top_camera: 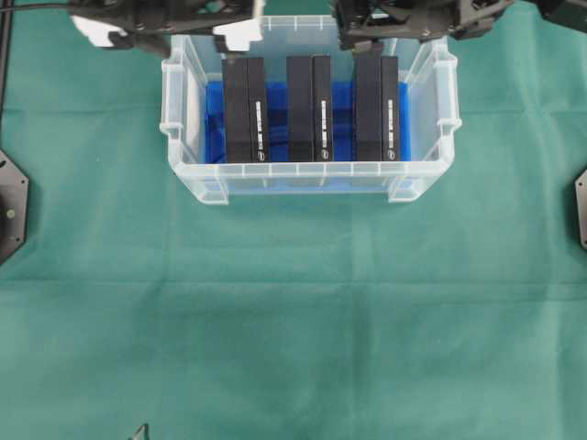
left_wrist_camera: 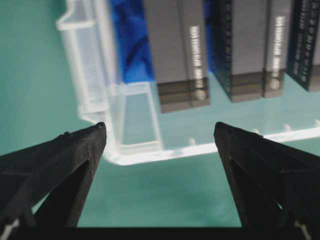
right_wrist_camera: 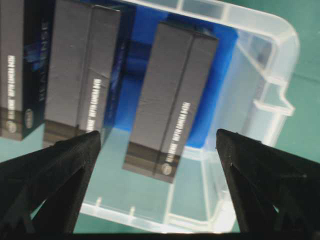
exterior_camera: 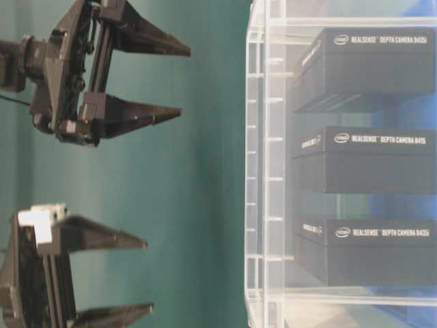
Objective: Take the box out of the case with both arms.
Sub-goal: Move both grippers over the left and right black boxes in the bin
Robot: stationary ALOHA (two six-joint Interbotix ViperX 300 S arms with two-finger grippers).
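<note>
Boxes (top_camera: 312,108) stand on edge in the case (top_camera: 307,171), ungrasped.
Left claw (left_wrist_camera: 160,142) and right claw (right_wrist_camera: 157,145) gape, empty; each should straddle its own box's sides before squeezing.

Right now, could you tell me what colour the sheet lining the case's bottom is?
Blue; the sheet shows best in the overhead view.

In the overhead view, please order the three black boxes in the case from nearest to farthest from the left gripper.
Measured from the left gripper, at the case's far-left corner:
1. Left box, just beside it.
2. Middle box, centre of the case.
3. Right box, on the far side, under the right gripper.
</note>
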